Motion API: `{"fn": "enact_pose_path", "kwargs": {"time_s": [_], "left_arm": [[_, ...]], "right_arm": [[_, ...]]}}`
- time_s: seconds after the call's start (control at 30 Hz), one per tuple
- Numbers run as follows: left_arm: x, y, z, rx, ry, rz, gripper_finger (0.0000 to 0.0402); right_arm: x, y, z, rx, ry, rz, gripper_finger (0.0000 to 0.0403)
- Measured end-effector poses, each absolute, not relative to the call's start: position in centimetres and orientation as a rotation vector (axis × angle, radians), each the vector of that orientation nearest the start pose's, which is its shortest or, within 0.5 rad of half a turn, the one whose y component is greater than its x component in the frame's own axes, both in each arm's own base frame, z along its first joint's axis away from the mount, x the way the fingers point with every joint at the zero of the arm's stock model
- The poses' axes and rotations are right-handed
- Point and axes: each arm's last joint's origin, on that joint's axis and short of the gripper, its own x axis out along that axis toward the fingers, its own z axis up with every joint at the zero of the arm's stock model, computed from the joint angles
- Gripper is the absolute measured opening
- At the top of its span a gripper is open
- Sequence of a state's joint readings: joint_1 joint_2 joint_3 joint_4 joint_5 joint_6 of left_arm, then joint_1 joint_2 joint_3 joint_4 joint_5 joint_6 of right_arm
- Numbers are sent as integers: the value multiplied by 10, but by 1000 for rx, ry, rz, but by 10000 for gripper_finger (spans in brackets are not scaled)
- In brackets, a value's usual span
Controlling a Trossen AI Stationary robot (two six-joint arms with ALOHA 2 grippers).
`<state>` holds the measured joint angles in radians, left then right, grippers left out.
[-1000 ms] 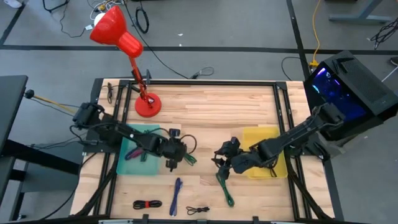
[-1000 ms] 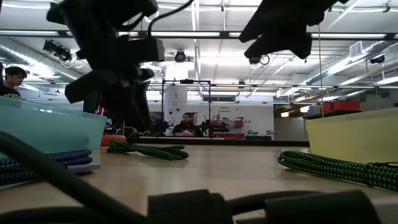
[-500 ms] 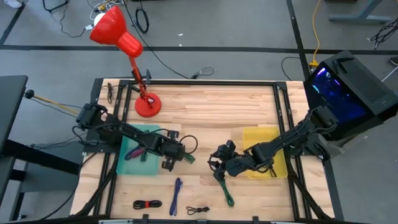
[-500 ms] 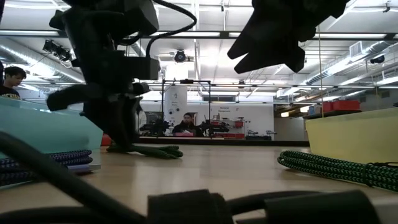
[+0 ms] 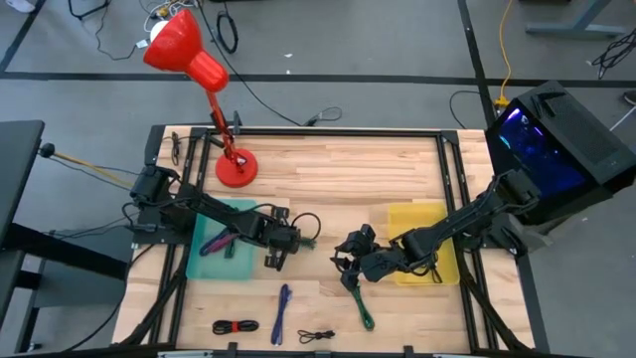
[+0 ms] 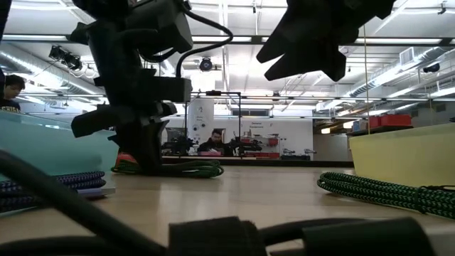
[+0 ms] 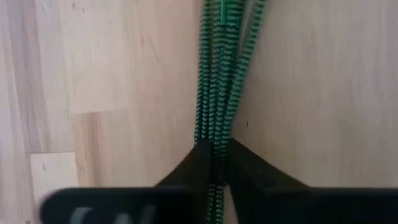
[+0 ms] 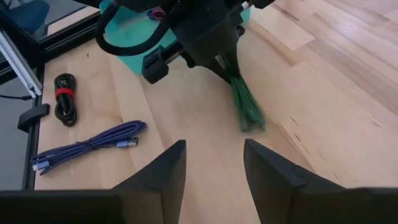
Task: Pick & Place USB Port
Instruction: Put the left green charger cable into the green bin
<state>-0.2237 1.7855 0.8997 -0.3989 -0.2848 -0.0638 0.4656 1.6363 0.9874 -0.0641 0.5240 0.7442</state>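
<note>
A green braided cable bundle [image 5: 306, 242] lies on the wood between the teal bin [image 5: 204, 267] and the yellow bin [image 5: 422, 227]. My left gripper [image 5: 281, 246] is shut on its end nearest the teal bin; the low view shows gripper [image 6: 146, 146] and cable [image 6: 178, 168]. My right gripper [image 5: 348, 264] hovers open above a second green cable [image 5: 359, 298], touching nothing. Its wrist view looks at the left gripper and its cable [image 8: 247, 107]. My left gripper pinches the green cable bundle between its two fingers at the end nearest the teal bin [image 7: 214, 146]. The fingers [image 7: 249, 168] come from above, slanting down. Beyond them the cable [image 7: 221, 68] runs straight away and lies on the table.
A blue cable [image 5: 282, 308], a black cable with a red tie [image 5: 236, 326] and a thin black cable [image 5: 316, 336] lie near the table's near edge. A red lamp [image 5: 236, 167] stands at the far left. More cables lie in the teal bin. A person [image 6: 213, 140] sits in the room beyond.
My left gripper has come down onto the green cable's end by the teal bin, and the cable has swung so that it lies more level with the table's long side. My right gripper has moved a little toward the left and near edges, then held still.
</note>
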Motion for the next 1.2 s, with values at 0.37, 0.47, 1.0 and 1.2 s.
{"fn": "enact_pose_path", "kwargs": {"time_s": [0.37, 0.47, 1.0, 1.2], "left_arm": [[297, -70, 170, 75, 1127, 195, 13], [291, -80, 198, 33, 1124, 226, 13], [170, -137, 307, -285, 929, 681, 13], [133, -162, 292, -479, 774, 778, 13]], "right_arm": [[308, 139, 204, 355, 584, -283, 162], [308, 139, 204, 344, 587, -282, 162], [307, 135, 202, 289, 622, -291, 162], [312, 127, 204, 300, 596, -306, 162]]}}
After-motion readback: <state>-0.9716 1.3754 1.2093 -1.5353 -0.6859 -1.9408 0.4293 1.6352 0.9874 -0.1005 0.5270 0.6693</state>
